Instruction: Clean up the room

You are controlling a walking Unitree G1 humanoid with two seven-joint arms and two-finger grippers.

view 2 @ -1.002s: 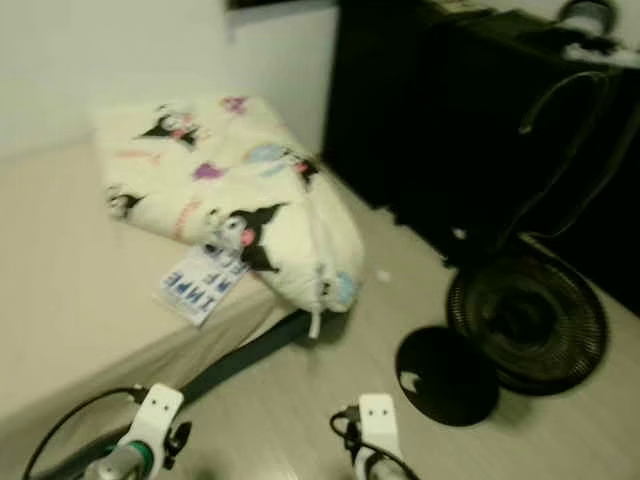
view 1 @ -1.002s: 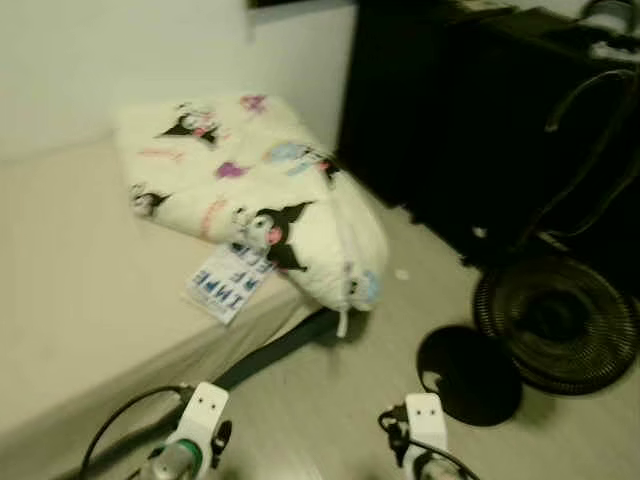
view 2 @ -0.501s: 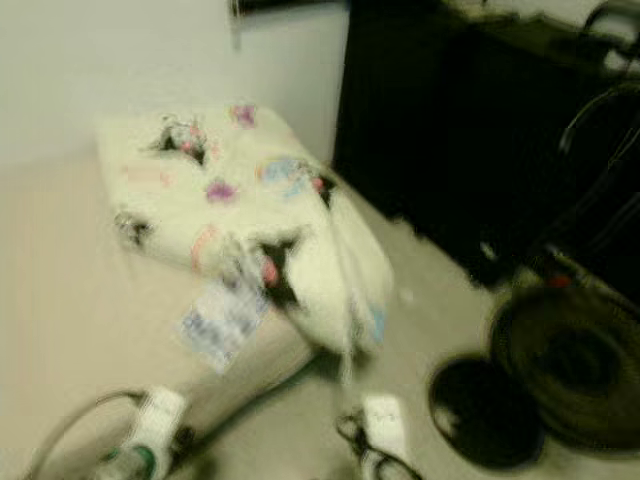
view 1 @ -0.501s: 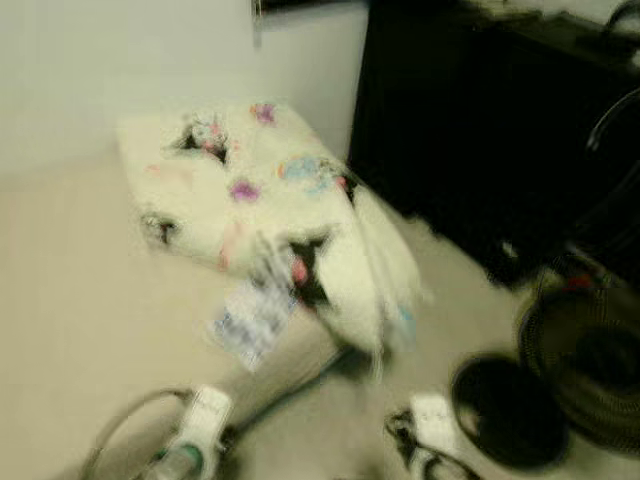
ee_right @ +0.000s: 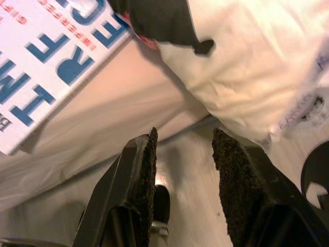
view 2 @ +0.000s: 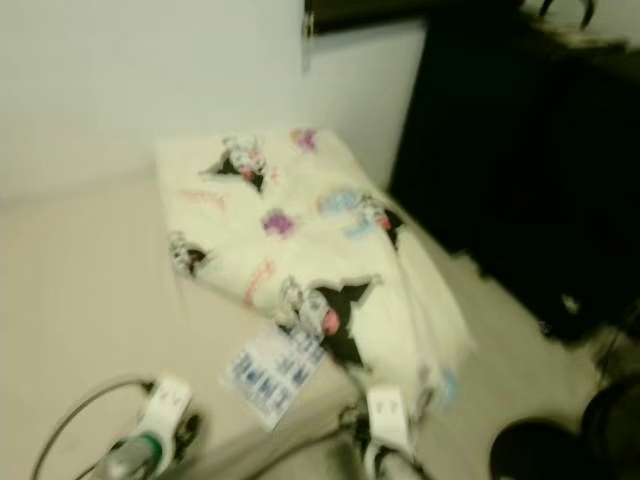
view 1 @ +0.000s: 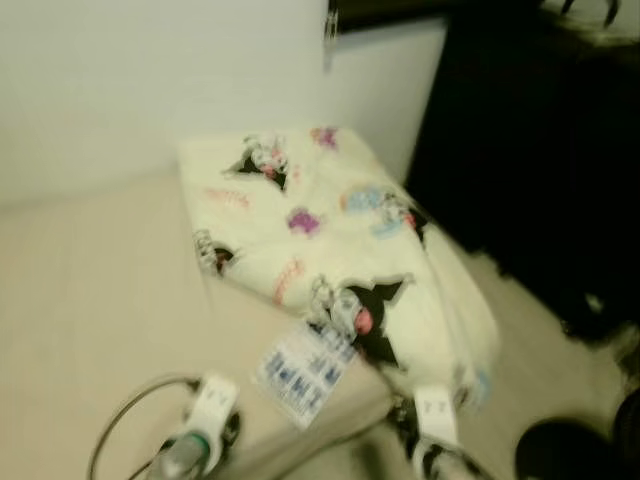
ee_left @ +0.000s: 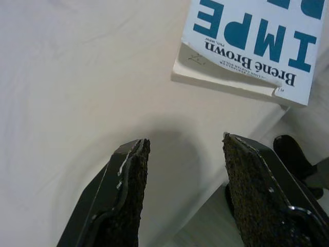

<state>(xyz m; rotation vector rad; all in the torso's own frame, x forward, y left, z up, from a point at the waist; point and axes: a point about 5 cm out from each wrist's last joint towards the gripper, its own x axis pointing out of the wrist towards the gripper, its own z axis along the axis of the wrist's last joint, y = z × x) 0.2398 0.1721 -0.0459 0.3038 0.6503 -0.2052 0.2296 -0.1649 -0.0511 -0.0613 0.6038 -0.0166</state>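
A white paperback book with large blue lettering [view 1: 303,373] lay flat near the edge of a low bed with a plain cream sheet [view 1: 90,300], one end tucked just under a folded cream quilt printed with black-and-pink cartoon figures [view 1: 330,240]. The quilt sat at the bed's corner against the white wall [view 1: 150,80] and sagged over the side toward the pale floor [view 1: 530,330], which is probably why the book looked pinned there rather than set down on purpose.

The left gripper [ee_left: 182,193] hung low over the sheet, just short of the book, its jaws spread wide and holding nothing. The right gripper [ee_right: 182,177] was poised off the bed's edge, over the floor, below the overhanging quilt, jaws likewise apart and empty. Both seemed held ready for an approach, though the head views were blurred, so this is a guess. A tall black cabinet [view 1: 540,150] stood beside the bed.
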